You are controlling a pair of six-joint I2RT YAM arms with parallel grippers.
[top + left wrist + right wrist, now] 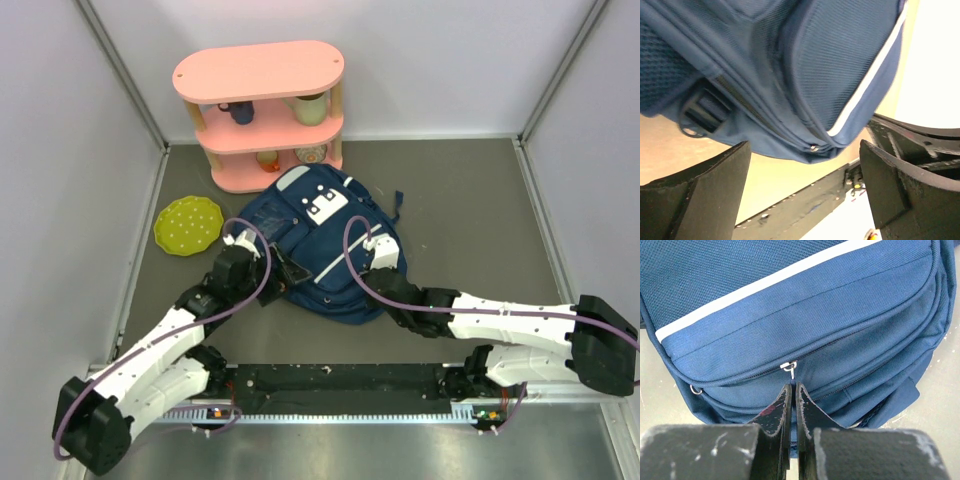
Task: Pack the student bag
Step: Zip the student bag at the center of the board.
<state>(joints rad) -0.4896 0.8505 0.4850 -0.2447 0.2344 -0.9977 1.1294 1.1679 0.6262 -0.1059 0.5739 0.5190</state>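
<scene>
The student bag [318, 245], a navy backpack with a white stripe and a white buckled patch, lies flat in the middle of the table. My right gripper [793, 386] is shut on the blue pull tab of the front pocket's zipper [789, 367], at the bag's near right side [375, 250]. The bag fills the right wrist view [790, 305]. My left gripper [802, 182] is open and empty, its jaws wide apart just below the bag's corner [805, 90], at the bag's near left side [255, 262].
A pink three-tier shelf [262, 110] stands behind the bag, holding cups and small bowls. A yellow-green plate [188, 225] lies on the table to the bag's left. Grey walls close in the table on three sides.
</scene>
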